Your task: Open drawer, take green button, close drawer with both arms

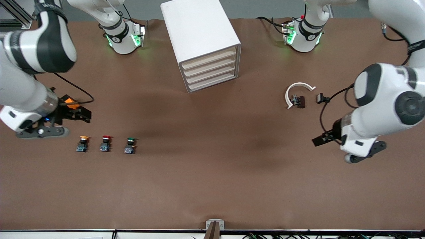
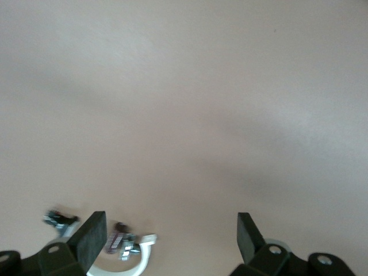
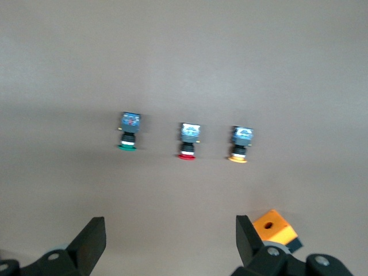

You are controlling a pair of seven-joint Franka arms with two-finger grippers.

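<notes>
Front view: nothing begun, as we read it.

All four drawers of the cabinet (image 1: 202,43) look shut, though we cannot tell which drawer (image 1: 210,61) is meant. The green-capped button (image 1: 130,145) stands on the worktop (image 1: 212,172) beside the red-capped button (image 1: 105,143). The right end effector (image 1: 71,113) hangs released above them; the left end effector (image 1: 323,138) moves released near a white clip (image 1: 296,94).
</notes>
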